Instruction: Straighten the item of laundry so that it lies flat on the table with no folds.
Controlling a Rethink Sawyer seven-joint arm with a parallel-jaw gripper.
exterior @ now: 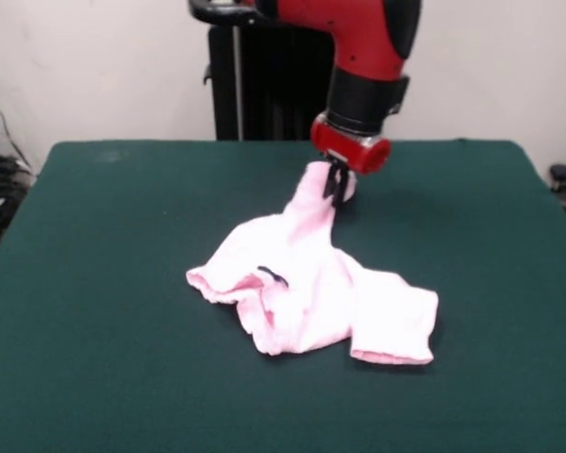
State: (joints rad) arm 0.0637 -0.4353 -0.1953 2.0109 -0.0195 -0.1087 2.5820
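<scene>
Pale pink, soft cotton baby pants (307, 288) lie crumpled near the middle of the large tabletop covered in dark green felt-like cloth (94, 311), folded over themselves, with a tiny dark bow (274, 276) showing at the gathered waistband. One cuffed leg stretches toward the right front; another part is pulled up off the table in a taut peak. The red and black arm's gripper (336, 184) is closed on that raised peak, pinching the cloth. Behind the table stand a black pedestal (264, 85) and a pale wall (85, 66); dark cables (0, 189) hang at the left edge.
</scene>
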